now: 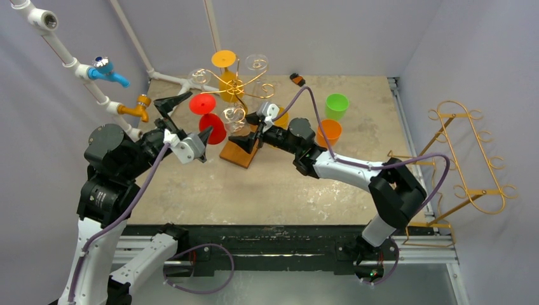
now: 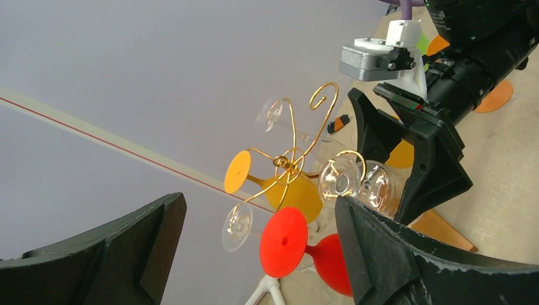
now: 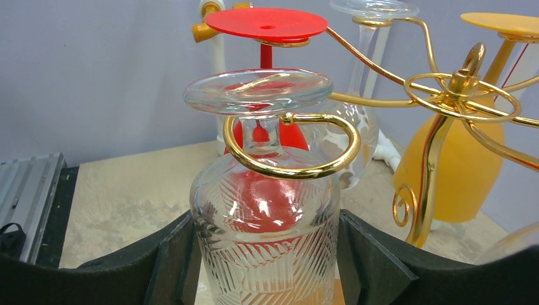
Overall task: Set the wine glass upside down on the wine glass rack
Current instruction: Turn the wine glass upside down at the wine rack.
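Observation:
The wine glass [image 3: 267, 235], clear with a cut pattern, hangs upside down with its stem inside a gold hook [image 3: 292, 166] of the wine glass rack [image 1: 236, 82]. Its foot [image 3: 257, 91] sits just above the hook. My right gripper [image 3: 266, 254] is shut on the bowl, one finger pressing each side. In the top view this gripper [image 1: 246, 136] is at the rack's near side. My left gripper [image 1: 200, 112] is open and empty to the left of the rack. A red glass [image 2: 283, 241] shows beyond its jaws.
A red glass [image 1: 202, 103], a yellow glass [image 1: 224, 59] and two clear glasses [image 1: 256, 62] also hang on the rack. A brown wooden block [image 1: 241, 151] lies below my right gripper. Green [image 1: 337, 105] and orange [image 1: 328, 131] cups stand to the right. A second gold rack [image 1: 470, 152] is far right, and piping with taps [image 1: 105, 70] is on the left.

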